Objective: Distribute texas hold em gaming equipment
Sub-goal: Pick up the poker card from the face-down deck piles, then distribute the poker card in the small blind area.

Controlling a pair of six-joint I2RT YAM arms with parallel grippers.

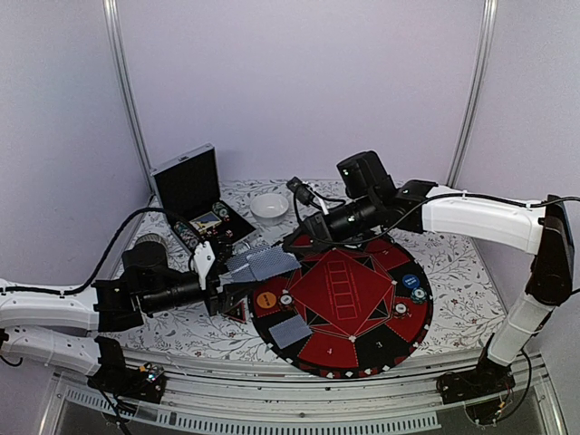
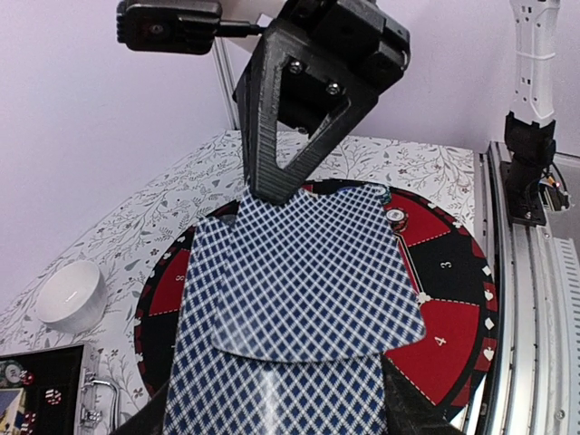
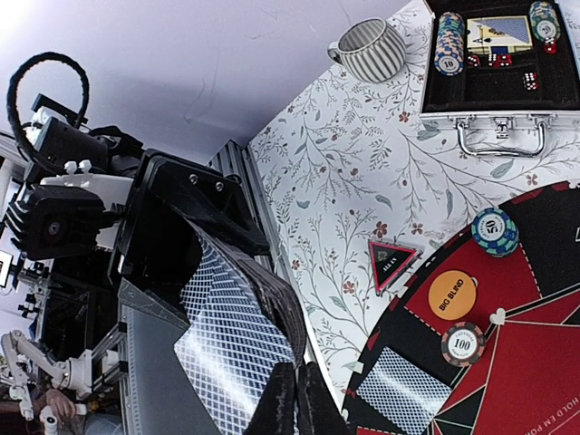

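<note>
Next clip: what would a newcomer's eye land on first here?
Left of centre, the left tool holds blue-backed playing cards while the right tool pinches the top card. Next come the round red-and-black felt mat beside them, with an orange BIG BLIND button at its left edge, and the open silver case at the back left.

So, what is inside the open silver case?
The silver case holds two chip stacks, a card deck and small red dice. Anything beneath the deck or stacks is covered.
</note>
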